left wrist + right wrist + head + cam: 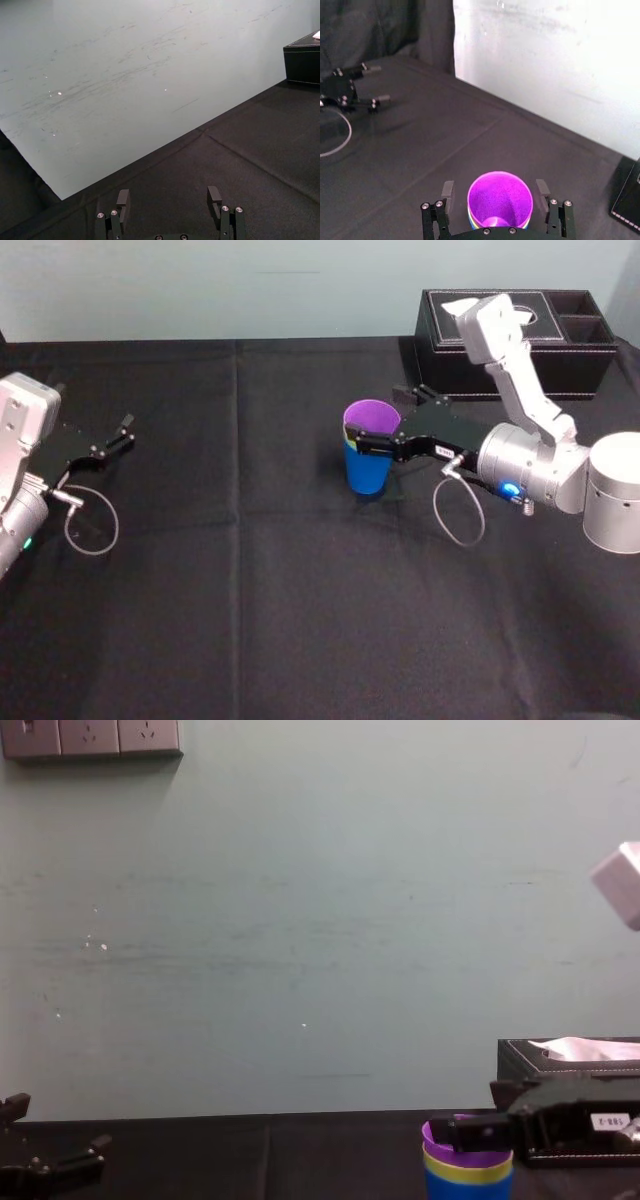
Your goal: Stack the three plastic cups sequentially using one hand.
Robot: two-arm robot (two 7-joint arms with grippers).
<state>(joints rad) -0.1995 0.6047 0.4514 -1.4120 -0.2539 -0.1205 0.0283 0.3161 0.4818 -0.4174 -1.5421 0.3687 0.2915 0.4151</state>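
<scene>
Right gripper (495, 189), spread, is flanking the nested cups (367, 475) beside the tissue box (590, 360), release looking done, clean retreat next; left gripper (128, 431) idling spread.

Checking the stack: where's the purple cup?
Head view, right of centre: purple cup nested in the yellow-green cup atop the blue cup, within the open right gripper.

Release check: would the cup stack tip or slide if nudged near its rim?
Probably tips: the cup stack is tall on a narrow blue base, and the right gripper flanks its rim. Likely light plastic. The black cloth may resist sliding.
</scene>
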